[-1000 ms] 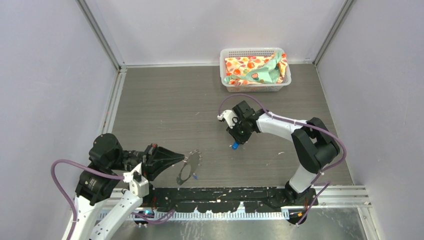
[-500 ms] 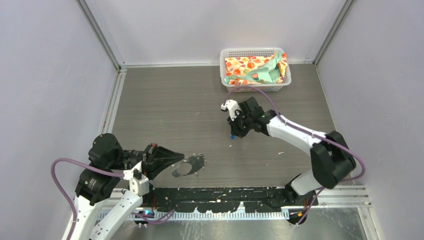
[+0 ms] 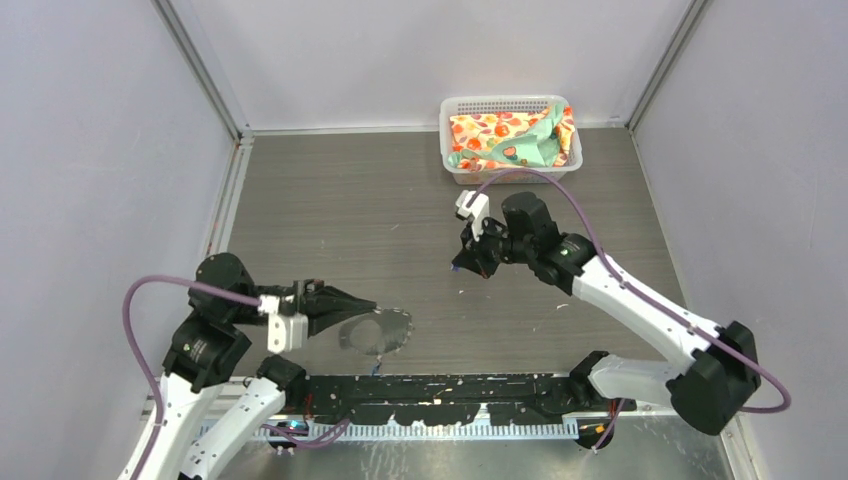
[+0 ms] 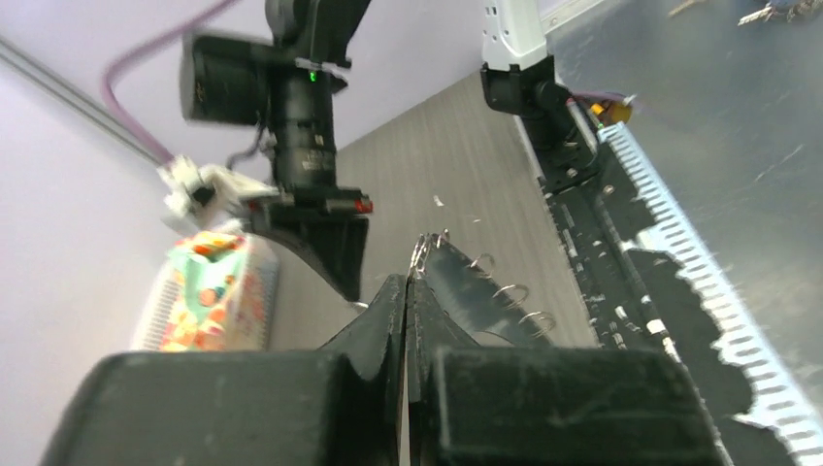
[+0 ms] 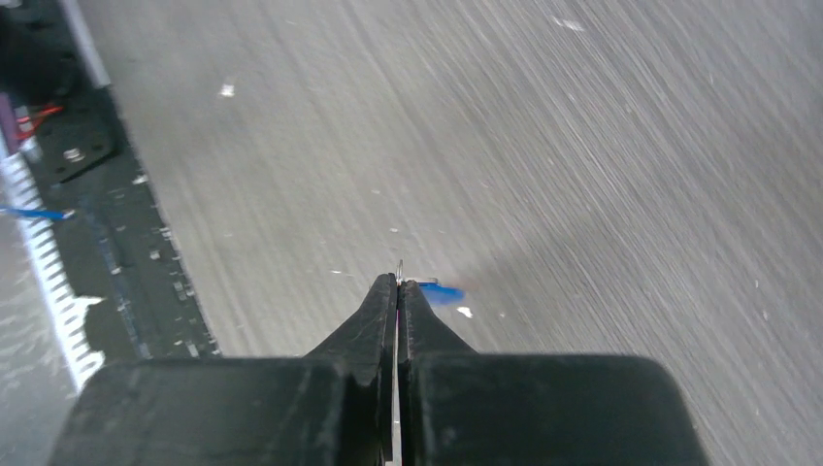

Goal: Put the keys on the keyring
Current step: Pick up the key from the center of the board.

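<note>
Left gripper [image 3: 370, 303], pressed together on the keyring [image 3: 385, 330], holds it out at near left (loop presented for threading). Right gripper [image 3: 461, 264], mid-table, apparently pinches a blue-headed key [image 5: 442, 289], ready to bring across.

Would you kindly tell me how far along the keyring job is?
Done: the left gripper clamps the keyring. In hand: the right gripper is shut on a blue key, well apart from the ring. Left: threading it on; nothing blue shows on the ring.

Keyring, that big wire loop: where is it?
Top view, lower left of centre: the keyring is pinched in the left tool, just above the black rail.
</note>
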`<action>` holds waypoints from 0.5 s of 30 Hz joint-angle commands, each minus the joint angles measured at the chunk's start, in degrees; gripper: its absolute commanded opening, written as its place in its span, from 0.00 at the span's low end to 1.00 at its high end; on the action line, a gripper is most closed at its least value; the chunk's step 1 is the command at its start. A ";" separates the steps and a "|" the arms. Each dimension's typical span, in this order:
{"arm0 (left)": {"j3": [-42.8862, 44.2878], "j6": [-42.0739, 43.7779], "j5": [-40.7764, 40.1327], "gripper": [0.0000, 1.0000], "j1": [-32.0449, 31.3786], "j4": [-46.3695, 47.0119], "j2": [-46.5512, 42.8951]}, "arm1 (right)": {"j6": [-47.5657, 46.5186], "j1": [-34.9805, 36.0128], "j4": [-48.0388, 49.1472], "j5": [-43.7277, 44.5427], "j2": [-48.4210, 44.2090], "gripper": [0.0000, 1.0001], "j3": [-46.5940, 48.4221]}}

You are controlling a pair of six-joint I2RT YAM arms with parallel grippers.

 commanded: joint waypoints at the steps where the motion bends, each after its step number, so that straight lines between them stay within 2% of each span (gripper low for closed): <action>1: -1.28 -14.98 1.03 0.00 -0.06 9.07 2.51 | -1.63 5.38 -3.77 -4.23 -6.98 0.01 5.04; 4: -2.61 -19.36 1.46 0.00 -0.06 12.41 2.94 | -4.62 10.29 -6.78 -1.56 -10.21 0.01 6.80; 8: -2.42 -21.52 3.10 0.00 -0.06 12.45 4.16 | -7.08 15.18 -9.58 0.95 -12.58 0.01 11.17; 15: -2.02 -23.22 5.26 0.00 -0.04 12.29 5.71 | -12.08 22.59 -14.57 3.71 -11.49 0.01 20.75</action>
